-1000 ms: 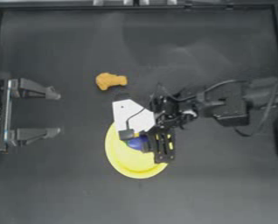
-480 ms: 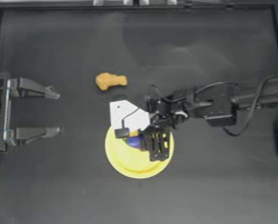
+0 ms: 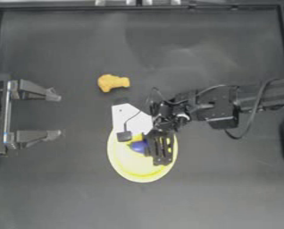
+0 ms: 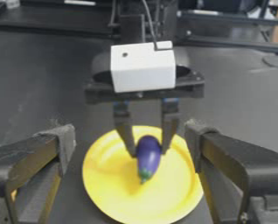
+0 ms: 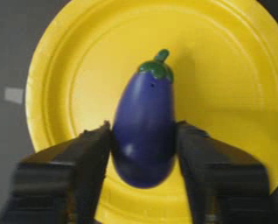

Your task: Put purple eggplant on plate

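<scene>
we see the right gripper (image 3: 145, 147) reaching in from 3 o'clock to the middle of the table, sitting over the plate (image 3: 123, 166). its two jaws are clamped on the eggplant (image 3: 138, 146), one on each side of the fat end. in the right wrist view the eggplant (image 5: 142, 127) sits between the fingers (image 5: 86, 151), green cap and stem pointing away from the gripper, yellow plate (image 5: 234, 57) behind it. in the left wrist view the eggplant (image 4: 147, 158) hangs from the right gripper (image 4: 147, 148) with its tip down over the middle of the plate (image 4: 106, 192); we cannot tell if the tip touches the plate. the left gripper (image 3: 46, 114) sits parked at 9 o'clock on the table (image 3: 60, 192), jaws wide apart, well apart from the plate. an orange lumpy piece (image 3: 112, 82) lies on the table at about 11 o'clock from the plate, near it but not touching.
</scene>
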`<action>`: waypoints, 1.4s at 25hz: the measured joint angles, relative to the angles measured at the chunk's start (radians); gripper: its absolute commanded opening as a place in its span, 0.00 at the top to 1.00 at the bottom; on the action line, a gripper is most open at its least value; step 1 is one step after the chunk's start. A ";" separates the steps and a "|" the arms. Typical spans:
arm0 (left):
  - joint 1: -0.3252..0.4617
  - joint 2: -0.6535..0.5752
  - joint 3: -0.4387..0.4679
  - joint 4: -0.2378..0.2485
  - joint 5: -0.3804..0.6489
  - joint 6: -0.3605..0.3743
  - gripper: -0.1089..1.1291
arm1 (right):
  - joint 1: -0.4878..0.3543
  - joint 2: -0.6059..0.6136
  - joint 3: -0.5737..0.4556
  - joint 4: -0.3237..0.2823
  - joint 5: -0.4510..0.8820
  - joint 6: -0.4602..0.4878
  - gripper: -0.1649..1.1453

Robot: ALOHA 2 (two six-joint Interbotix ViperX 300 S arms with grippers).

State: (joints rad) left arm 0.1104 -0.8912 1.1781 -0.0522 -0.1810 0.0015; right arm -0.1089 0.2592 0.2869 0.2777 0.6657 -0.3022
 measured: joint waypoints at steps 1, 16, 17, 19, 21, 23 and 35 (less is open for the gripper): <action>0.000 0.000 0.000 0.000 0.000 -0.002 0.08 | 0.002 0.000 0.000 0.000 0.002 0.000 0.06; 0.000 0.000 0.000 0.000 0.000 0.002 0.08 | 0.003 -0.034 -0.005 -0.012 0.018 0.003 0.11; 0.000 0.000 0.000 0.000 0.000 0.002 0.08 | 0.003 -0.051 -0.005 -0.017 0.017 0.005 0.11; 0.000 0.000 0.000 0.000 0.000 0.002 0.08 | 0.003 -0.091 -0.005 -0.032 0.011 0.008 0.12; 0.000 0.000 0.000 0.000 0.000 0.000 0.08 | 0.003 -0.129 -0.002 -0.049 -0.003 0.008 0.12; 0.000 0.000 0.000 0.000 0.000 0.003 0.08 | 0.003 -0.164 0.018 -0.063 -0.023 0.008 0.12; 0.000 0.000 0.000 0.000 0.000 0.006 0.08 | -0.011 -0.422 0.222 -0.084 -0.253 0.009 0.12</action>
State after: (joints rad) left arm 0.1104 -0.8912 1.1781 -0.0522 -0.1810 0.0077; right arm -0.1197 -0.1626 0.5093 0.1933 0.4126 -0.2930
